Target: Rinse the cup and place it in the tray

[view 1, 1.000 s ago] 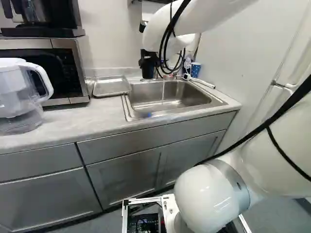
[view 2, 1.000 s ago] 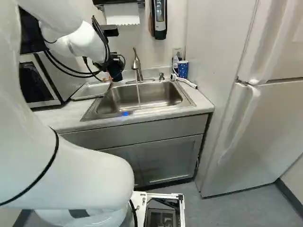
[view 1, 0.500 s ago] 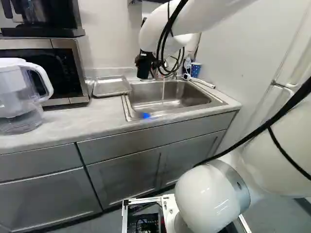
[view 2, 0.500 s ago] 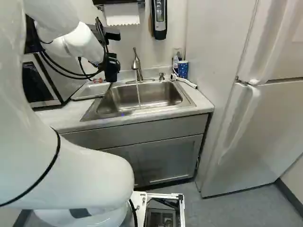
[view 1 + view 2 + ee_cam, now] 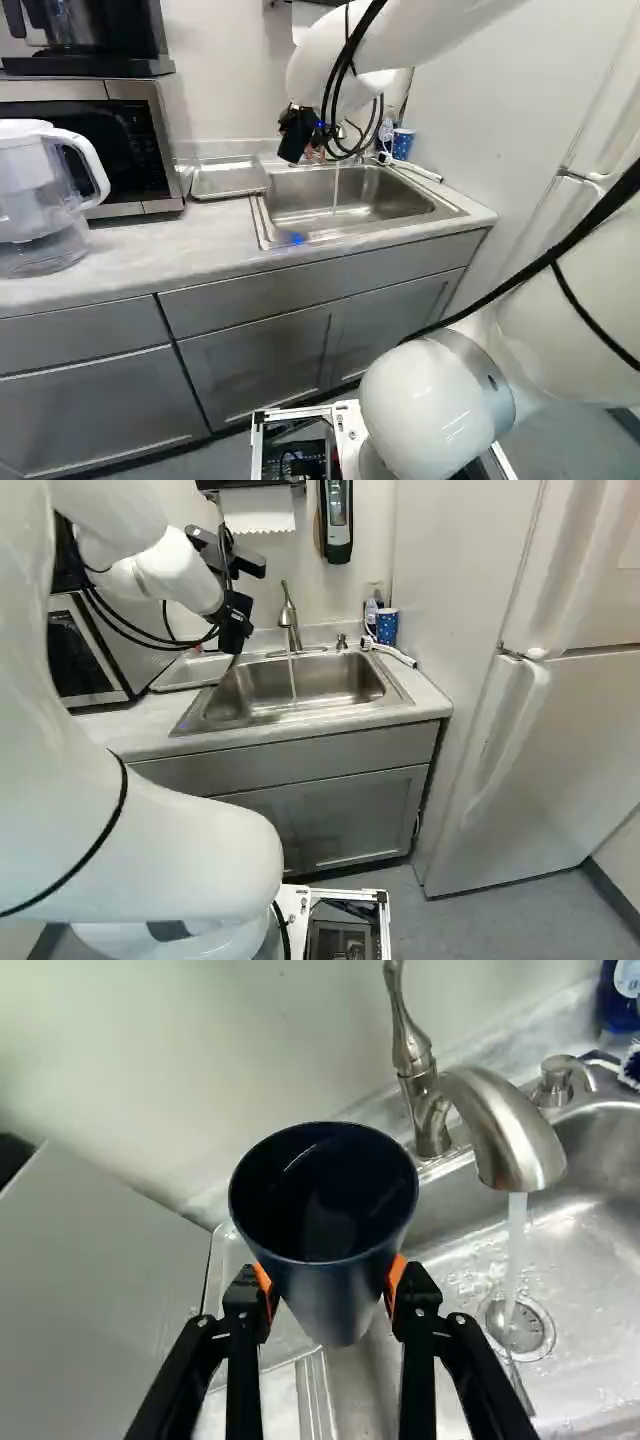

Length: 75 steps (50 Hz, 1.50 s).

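My black gripper point(image 5: 298, 132) hangs tilted over the back left corner of the sink point(image 5: 350, 197) in the left base view. In the wrist view the gripper point(image 5: 328, 1285) is shut on the dark cup point(image 5: 335, 1305), an orange pad against either side; the mouth faces the camera and the inside looks empty. Water point(image 5: 515, 1245) runs from the faucet point(image 5: 515, 1145) beside the cup, and the stream does not touch it. The metal tray point(image 5: 230, 179) lies on the counter left of the sink; the cup and fingers partly cover it in the wrist view.
A microwave point(image 5: 140, 150) and a water pitcher point(image 5: 45, 200) stand left of the tray. A blue patterned cup point(image 5: 387, 627) and a white-handled brush point(image 5: 390, 652) lie near the sink's back right corner. The wall rises close behind; a fridge point(image 5: 560, 730) stands at the right.
The gripper has tilted with the cup in it, and in the left base view its lower end has swung left. It has shifted slightly left there. The base has not moved.
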Available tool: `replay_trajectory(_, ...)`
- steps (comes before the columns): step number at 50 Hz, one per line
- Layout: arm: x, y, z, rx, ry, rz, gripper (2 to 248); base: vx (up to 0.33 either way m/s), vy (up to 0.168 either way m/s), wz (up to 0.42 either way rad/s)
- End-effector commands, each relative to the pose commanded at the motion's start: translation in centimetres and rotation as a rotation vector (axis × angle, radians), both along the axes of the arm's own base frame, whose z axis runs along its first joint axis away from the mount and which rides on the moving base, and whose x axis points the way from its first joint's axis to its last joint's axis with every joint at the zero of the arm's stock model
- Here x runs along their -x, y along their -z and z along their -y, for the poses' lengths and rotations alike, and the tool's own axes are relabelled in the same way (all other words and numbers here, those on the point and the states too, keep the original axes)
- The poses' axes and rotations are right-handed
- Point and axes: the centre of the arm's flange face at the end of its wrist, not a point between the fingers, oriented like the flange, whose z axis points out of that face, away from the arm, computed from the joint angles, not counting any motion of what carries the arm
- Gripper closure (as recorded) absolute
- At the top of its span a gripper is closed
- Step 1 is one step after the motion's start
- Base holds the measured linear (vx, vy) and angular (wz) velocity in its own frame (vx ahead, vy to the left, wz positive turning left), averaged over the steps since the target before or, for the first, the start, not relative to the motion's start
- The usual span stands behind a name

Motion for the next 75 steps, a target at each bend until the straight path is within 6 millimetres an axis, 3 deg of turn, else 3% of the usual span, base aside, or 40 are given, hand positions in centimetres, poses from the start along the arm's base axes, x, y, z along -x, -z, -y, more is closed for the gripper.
replay_trajectory(75, 0.00, 0.00, 0.00, -0.662, 0.385, -0.187, 127, 0.000, 0.000, 0.000)
